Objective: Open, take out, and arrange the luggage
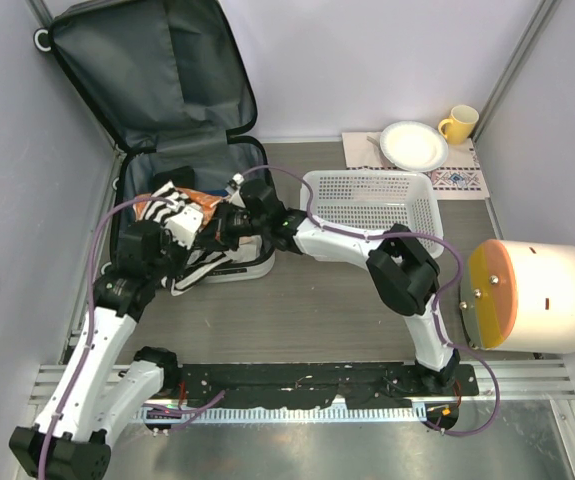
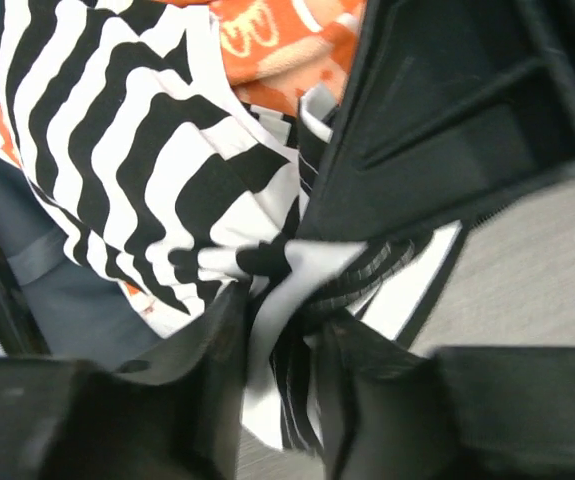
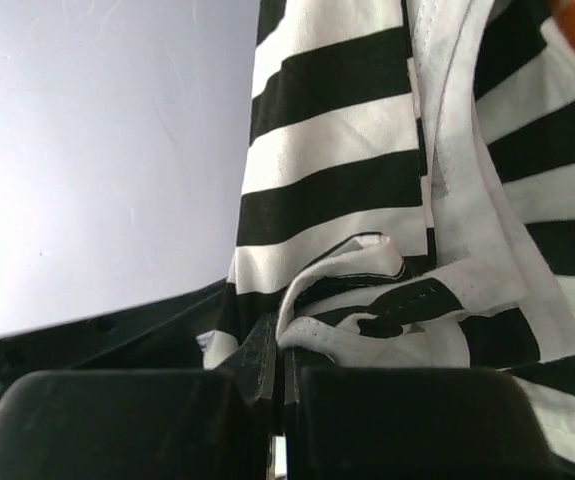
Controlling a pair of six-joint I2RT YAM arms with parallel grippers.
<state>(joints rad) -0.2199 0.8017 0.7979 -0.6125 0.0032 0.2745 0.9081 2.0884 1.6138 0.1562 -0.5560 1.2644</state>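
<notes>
half done at most: luggage [image 1: 157,70] open at far left of bench [image 1: 317,320], left jaws closing on and right jaws pinching striped garment [image 1: 179,215] draped over near rim; orange cloth [image 1: 205,203] inside, arranging yet to do.

I see a lab test booth rather than a home: plain pale walls [image 1: 367,60] on bare metal posts [image 1: 515,60] box in a wood-look surface [image 1: 307,310]. A slotted metal rail [image 1: 527,375] edges it. A plate [image 1: 413,145] and mug [image 1: 457,123] sit in one corner.
</notes>
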